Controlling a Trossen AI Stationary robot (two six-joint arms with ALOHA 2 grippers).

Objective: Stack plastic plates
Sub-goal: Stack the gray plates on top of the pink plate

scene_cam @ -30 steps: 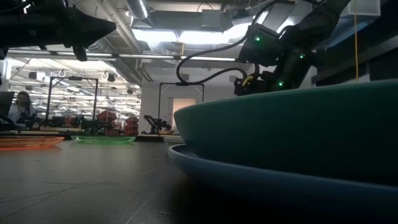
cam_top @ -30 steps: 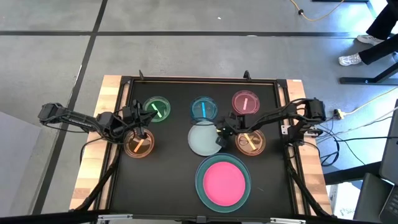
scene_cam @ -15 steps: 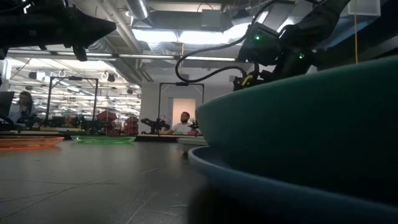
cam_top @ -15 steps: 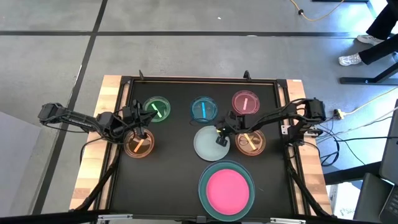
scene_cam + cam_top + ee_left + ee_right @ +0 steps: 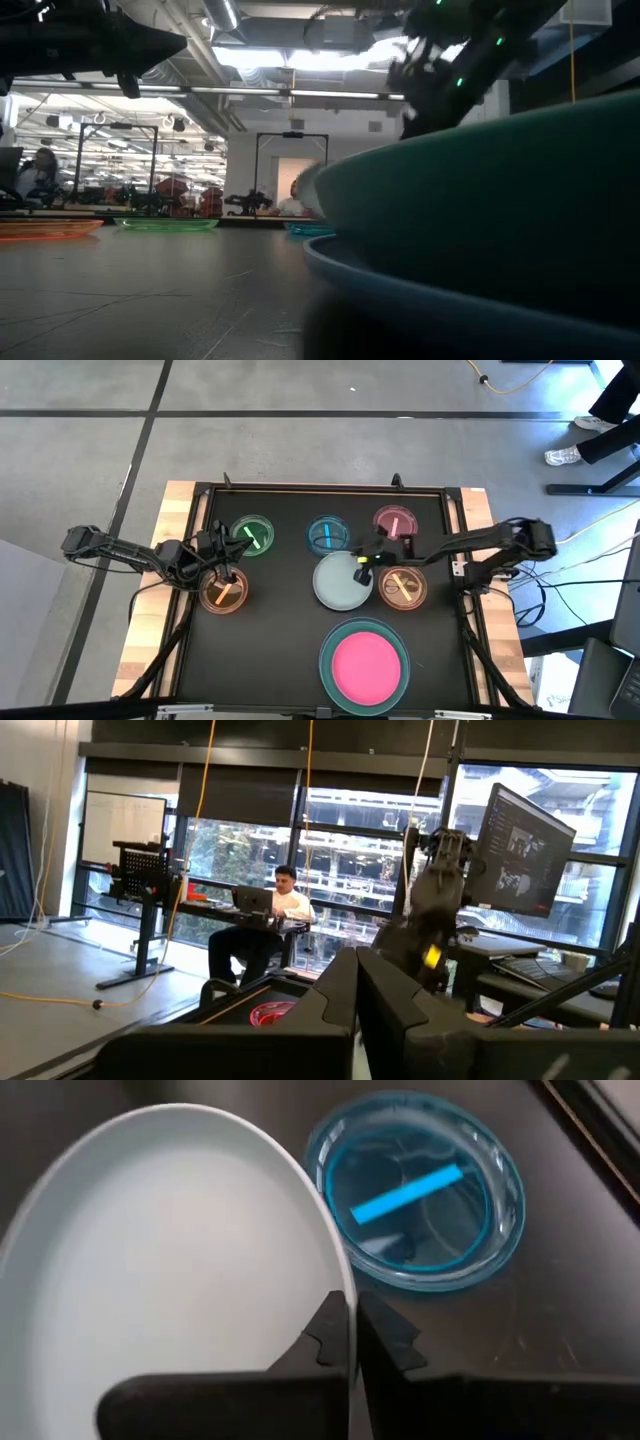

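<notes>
A pale mid-size plate [image 5: 340, 584] sits mid-table with my right gripper [image 5: 363, 561] shut on its far right rim. A pink plate [image 5: 364, 659] lies in a teal plate [image 5: 326, 660], which rests on a blue one [image 5: 400, 295], near the front edge. Small translucent plates lie on the table: green [image 5: 251, 536], blue [image 5: 327, 536], pink [image 5: 393, 523] and two orange ones [image 5: 223, 593] [image 5: 402, 589]. My left gripper [image 5: 228, 574] hovers shut over the green plate, touching nothing. My right gripper pinches the pale plate's rim [image 5: 343, 1285] between its two shut fingers, at the plate's far right side. The fingers come slanting down from the table's right. In the low view the plate shows as a pale blur [image 5: 310, 190] raised off the table and tilted.
The black mat's raised border [image 5: 320, 489] frames the work area, with wooden table edges [image 5: 180, 510] beside it. The small blue plate [image 5: 415, 1200] lies close beyond the held rim. People sit in the room beyond the table [image 5: 285, 915].
My right gripper has shut on the pale plate's rim, then gone toward the far edge and up, raising that side of the plate. Before that, the pale plate and the pink-teal-blue stack slid a little toward the near right.
</notes>
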